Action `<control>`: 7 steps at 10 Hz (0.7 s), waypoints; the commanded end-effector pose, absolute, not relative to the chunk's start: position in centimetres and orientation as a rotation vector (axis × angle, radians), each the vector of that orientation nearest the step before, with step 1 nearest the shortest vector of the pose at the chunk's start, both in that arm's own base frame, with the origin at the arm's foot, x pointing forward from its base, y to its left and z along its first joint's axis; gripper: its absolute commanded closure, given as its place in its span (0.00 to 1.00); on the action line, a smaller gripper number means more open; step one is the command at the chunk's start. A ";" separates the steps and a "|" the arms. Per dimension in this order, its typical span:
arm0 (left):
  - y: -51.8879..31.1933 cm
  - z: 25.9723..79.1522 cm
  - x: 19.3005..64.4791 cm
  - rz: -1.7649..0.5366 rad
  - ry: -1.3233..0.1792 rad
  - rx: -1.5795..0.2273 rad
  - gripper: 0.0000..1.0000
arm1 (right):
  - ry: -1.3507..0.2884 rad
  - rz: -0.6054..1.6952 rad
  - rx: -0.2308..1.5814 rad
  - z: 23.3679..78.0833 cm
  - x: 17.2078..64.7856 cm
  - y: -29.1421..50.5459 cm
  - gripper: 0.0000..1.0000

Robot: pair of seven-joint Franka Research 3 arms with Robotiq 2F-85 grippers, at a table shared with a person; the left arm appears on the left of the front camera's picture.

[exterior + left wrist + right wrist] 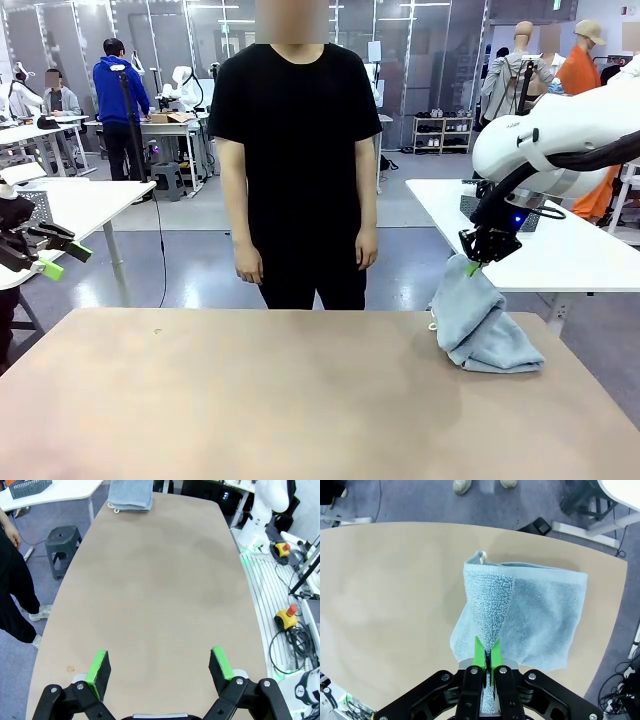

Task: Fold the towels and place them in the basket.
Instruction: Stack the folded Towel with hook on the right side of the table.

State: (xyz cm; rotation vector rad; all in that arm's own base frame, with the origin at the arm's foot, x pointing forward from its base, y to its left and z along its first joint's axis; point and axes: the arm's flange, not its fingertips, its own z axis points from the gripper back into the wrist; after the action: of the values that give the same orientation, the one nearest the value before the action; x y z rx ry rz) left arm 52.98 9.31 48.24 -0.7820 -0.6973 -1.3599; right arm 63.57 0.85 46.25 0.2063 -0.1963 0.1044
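Over on the right side of the table (pixel 250 400), the right gripper (pixel 473 266) has its green pads pinched tight on an upper fold of the light blue-grey towel (pixel 480 320). The pinched part rises in a peak to the jaws, while the rest of the towel sits bunched on the tabletop near the right edge. From the right wrist view, the right gripper (pixel 487 656) clamps a narrow ridge of terry, and the towel (pixel 540 615) spreads out below it as a folded rectangle, its small white loop (pixel 482 556) sticking out at the far corner.

The left gripper (pixel 45 262) hangs off the table's left side, well apart from the towel, jaws spread wide and holding nothing. Its own wrist camera looks down the length of the table: the left gripper (pixel 160 666) frames bare tabletop, with the towel (pixel 130 496) at the far end. A dark mesh basket (pixel 30 487) sits on a white side table (pixel 65 491) beyond.

The person (pixel 296 170) stands at the far edge, arms down at the sides.
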 end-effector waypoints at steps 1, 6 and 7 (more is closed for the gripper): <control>9.3 48.3 53.0 -1.360 -0.696 -0.781 0.00 | -0.181 0.129 0.207 46.5 64.8 -0.1 0.95; 9.3 48.3 53.0 -1.360 -0.696 -0.781 0.00 | -0.192 0.103 0.207 46.1 63.9 0.5 0.95; 9.3 48.3 53.0 -1.360 -0.696 -0.781 0.00 | -0.192 0.103 0.207 46.1 63.9 0.5 0.95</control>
State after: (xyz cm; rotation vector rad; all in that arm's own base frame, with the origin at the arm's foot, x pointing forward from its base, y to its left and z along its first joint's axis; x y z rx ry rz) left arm 52.99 9.31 48.24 -0.7820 -0.6973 -1.3600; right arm 64.37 0.45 45.92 0.2009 -0.1913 0.1057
